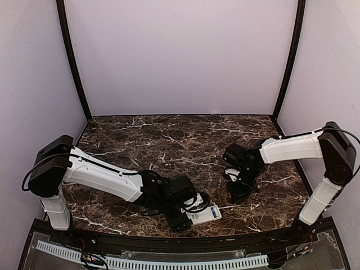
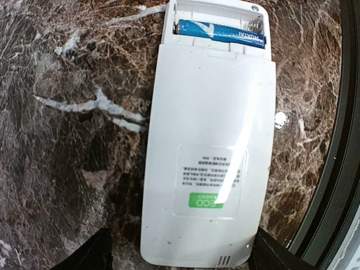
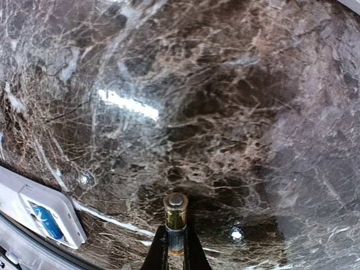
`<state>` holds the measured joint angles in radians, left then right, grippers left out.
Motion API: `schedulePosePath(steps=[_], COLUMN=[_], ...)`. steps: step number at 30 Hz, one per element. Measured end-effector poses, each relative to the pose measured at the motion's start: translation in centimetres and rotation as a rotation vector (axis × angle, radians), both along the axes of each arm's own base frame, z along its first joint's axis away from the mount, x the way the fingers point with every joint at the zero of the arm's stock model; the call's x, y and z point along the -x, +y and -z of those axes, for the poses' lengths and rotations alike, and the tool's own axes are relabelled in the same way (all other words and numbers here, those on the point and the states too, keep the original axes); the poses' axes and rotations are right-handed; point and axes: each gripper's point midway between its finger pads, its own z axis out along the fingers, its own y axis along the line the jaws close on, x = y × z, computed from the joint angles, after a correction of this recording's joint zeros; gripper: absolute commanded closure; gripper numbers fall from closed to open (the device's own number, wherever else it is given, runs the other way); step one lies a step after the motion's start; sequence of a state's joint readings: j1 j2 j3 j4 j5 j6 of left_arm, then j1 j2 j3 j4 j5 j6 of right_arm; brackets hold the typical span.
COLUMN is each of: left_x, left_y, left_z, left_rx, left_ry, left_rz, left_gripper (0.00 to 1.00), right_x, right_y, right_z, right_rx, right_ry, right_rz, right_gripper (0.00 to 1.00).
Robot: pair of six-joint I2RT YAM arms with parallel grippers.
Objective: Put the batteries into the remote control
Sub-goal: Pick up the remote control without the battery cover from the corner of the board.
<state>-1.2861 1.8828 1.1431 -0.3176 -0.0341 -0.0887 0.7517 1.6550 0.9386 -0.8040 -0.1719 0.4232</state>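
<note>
Dark marble-patterned tabletop point(image 1: 169, 140) is enclosed on three sides by pale lilac walls point(image 1: 180, 56), with black posts point(image 1: 73, 62) set at the rear corners. The remote control point(image 1: 207, 214) is laid back-up just behind the black front rim point(image 1: 169, 239), about midway along it. Its battery bay point(image 2: 216, 14) is uncovered at the far end, and the loaded battery point(image 2: 219, 32) (blue, one only) is seated crosswise in it. A printed label point(image 2: 205, 180) with a green mark is fixed to the remote's back.

The left gripper point(image 2: 181, 260) is positioned over the near end of the remote, its fingers point(image 2: 93, 254) spread wide to either side; nothing is gripped. The right gripper point(image 3: 175, 236) is located to the right of the remote and apart from it, low over bare marble. It is clamped on the second battery point(image 3: 175, 207), whose brass-coloured end is pointed away from the wrist.

Bare marble is seen between the two grippers and from them back to the rear wall. On the near side, the remote's long edge is closely bounded by the rim.
</note>
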Motion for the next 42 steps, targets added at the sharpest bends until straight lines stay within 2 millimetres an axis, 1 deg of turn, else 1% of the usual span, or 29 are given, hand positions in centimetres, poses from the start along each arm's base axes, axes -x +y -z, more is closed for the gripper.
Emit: schedulePosePath(steps=[2, 7, 9, 12, 13, 15, 16, 17, 18, 19, 20, 21, 22, 23, 28, 33, 37, 40, 42], left_x=[0.1, 0.1, 0.2, 0.4, 0.5, 0.6, 0.6, 0.6, 0.6, 0.5, 0.5, 0.5, 0.5, 0.5, 0.0, -0.8, -1.8, -2.7, -3.0], left_y=[-0.1, -0.5, -0.7, -0.8, -0.9, -1.0, -1.0, -1.0, -1.0, -1.0, -1.0, -1.0, -1.0, -1.0, -0.5, 1.5, 2.6, 3.3, 3.9], left_z=[0.0, 0.0, 0.0, -0.1, -0.1, -0.1, -0.1, -0.1, -0.1, -0.1, -0.1, -0.1, -0.1, -0.1, -0.3, -1.4, -4.0, -6.6, -7.6], left_rx=[0.003, 0.003, 0.008, 0.012, 0.015, 0.017, 0.017, 0.016, 0.015, 0.015, 0.014, 0.012, 0.01, 0.006, -0.031, -0.1, -0.125, -0.133, -0.143], left_ry=[0.019, 0.034, 0.039, 0.048, 0.051, 0.055, 0.056, 0.056, 0.056, 0.053, 0.052, 0.047, 0.039, 0.026, -0.094, -0.281, -0.44, -0.566, -0.615], left_rz=[0.008, 0.023, 0.033, 0.048, 0.056, 0.06, 0.06, 0.06, 0.06, 0.059, 0.058, 0.056, 0.054, 0.052, 0.038, 0.045, 0.06, 0.076, 0.087], left_gripper=[0.27, 0.36, 0.41, 0.56, 0.58, 0.69, 0.71, 0.76, 0.79, 0.85, 0.88, 0.96, 0.98, 1.0, 1.0, 1.0, 1.0, 1.0, 1.0], right_x=[-0.1, -0.2, -0.2, -0.3, -0.3, -0.3, -0.3, -0.3, -0.3, -0.3, -0.3, -0.3, -0.3, -0.3, -0.4, -0.4, -0.5, -0.4, -0.4], right_y=[0.1, 0.2, 0.3, 0.4, 0.4, 0.4, 0.4, 0.4, 0.4, 0.4, 0.4, 0.4, 0.4, 0.4, 0.3, 0.3, 0.2, 0.2, 0.3], right_z=[0.0, 0.0, 0.0, 0.0, 0.0, 0.0, 0.0, 0.0, 0.0, 0.0, 0.0, 0.0, 0.0, 0.0, 0.1, 0.1, 0.1, 0.1, 0.1], right_rx=[-0.004, -0.009, -0.013, -0.017, -0.018, -0.019, -0.019, -0.019, -0.019, -0.018, -0.018, -0.018, -0.018, -0.018, -0.017, -0.014, -0.012, -0.013, -0.013], right_ry=[-0.004, -0.008, -0.009, -0.01, -0.011, -0.012, -0.012, -0.012, -0.012, -0.012, -0.012, -0.012, -0.012, -0.011, -0.01, -0.012, -0.013, -0.013, -0.012], right_rz=[-0.005, -0.007, -0.007, -0.008, -0.008, -0.008, -0.008, -0.008, -0.008, -0.007, -0.006, -0.005, -0.004, -0.001, 0.005, 0.005, 0.005, 0.005, 0.005], right_gripper=[1.0, 1.0, 1.0, 1.0, 1.0, 1.0, 1.0, 1.0, 1.0, 1.0, 1.0, 1.0, 1.0, 1.0, 1.0, 1.0, 1.0, 1.0, 1.0])
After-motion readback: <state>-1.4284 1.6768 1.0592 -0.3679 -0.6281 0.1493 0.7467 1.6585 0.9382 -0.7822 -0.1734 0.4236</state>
